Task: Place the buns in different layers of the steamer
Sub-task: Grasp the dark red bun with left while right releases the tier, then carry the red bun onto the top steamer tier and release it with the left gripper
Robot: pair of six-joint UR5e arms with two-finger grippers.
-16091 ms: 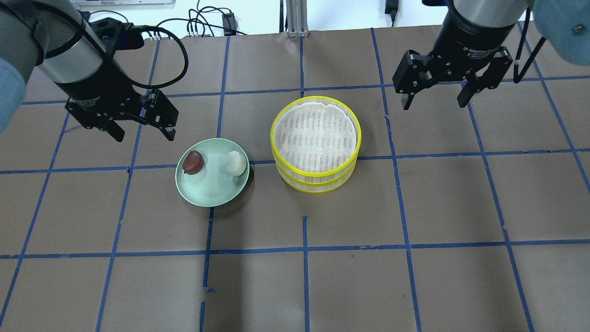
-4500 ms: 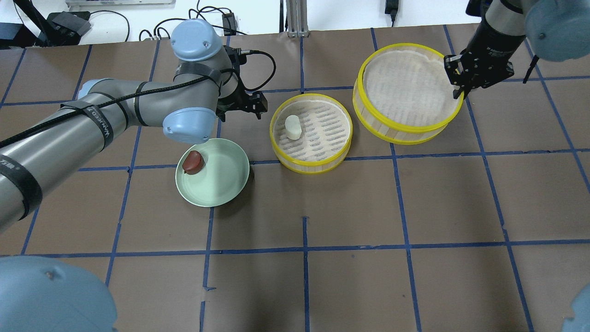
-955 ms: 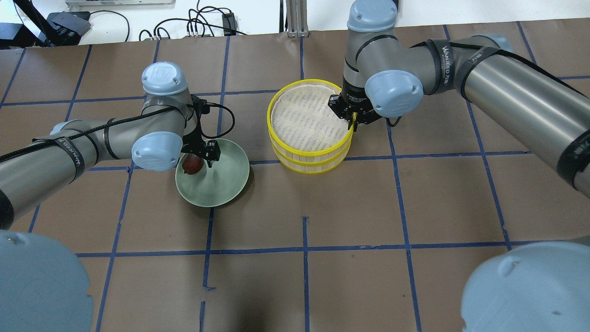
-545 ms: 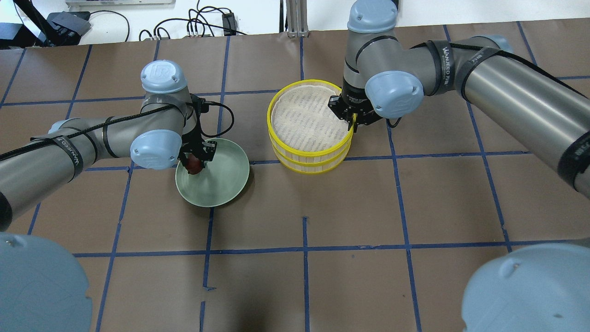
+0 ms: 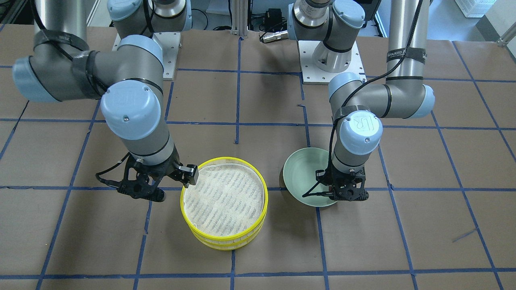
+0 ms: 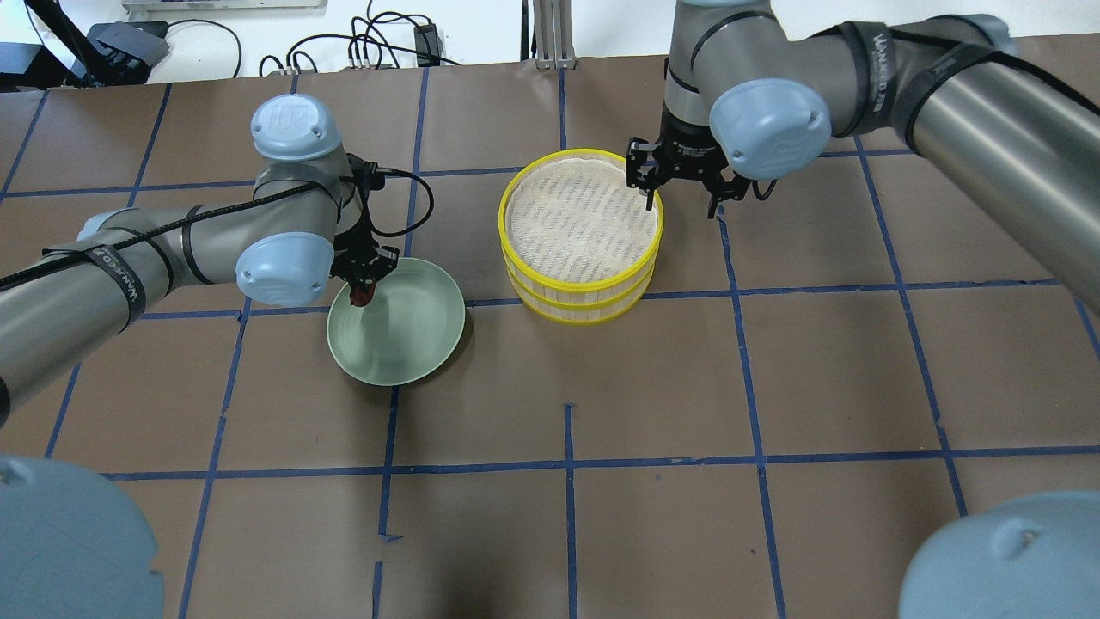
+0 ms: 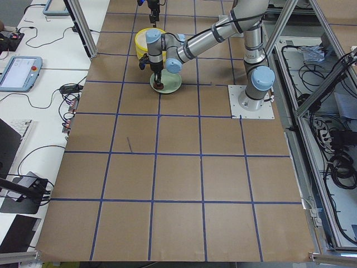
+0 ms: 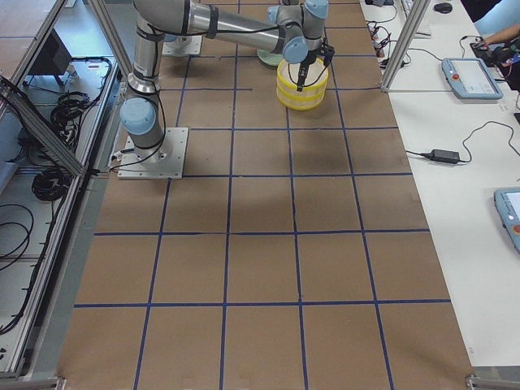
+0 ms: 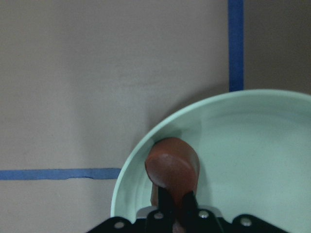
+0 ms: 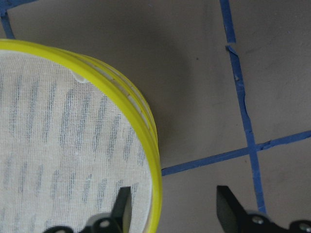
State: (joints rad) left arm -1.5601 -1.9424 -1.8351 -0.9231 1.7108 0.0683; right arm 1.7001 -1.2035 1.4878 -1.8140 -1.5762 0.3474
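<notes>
Two yellow-rimmed steamer trays stand stacked: the top tray (image 6: 567, 228) with bare white mesh sits on the lower tray (image 6: 576, 311). The white bun is hidden. My left gripper (image 6: 365, 288) is shut on the reddish-brown bun (image 6: 363, 295) at the left edge of the pale green plate (image 6: 412, 331). The left wrist view shows the bun (image 9: 172, 165) pinched between the fingers (image 9: 165, 201), by the plate's rim (image 9: 252, 145). My right gripper (image 6: 679, 202) is open and empty, with one finger (image 10: 124, 204) over the mesh and the other outside the top tray's yellow rim (image 10: 146, 126).
The brown table cover carries a grid of blue tape lines (image 6: 567, 464). Cables and a metal post (image 6: 550, 34) lie beyond the table's far edge. In the front-facing view the stack (image 5: 223, 201) stands left of the plate (image 5: 300, 175).
My right gripper has opened, let go of the top tray's rim and drawn back a little. My left gripper has shut on the reddish-brown bun on the plate.
</notes>
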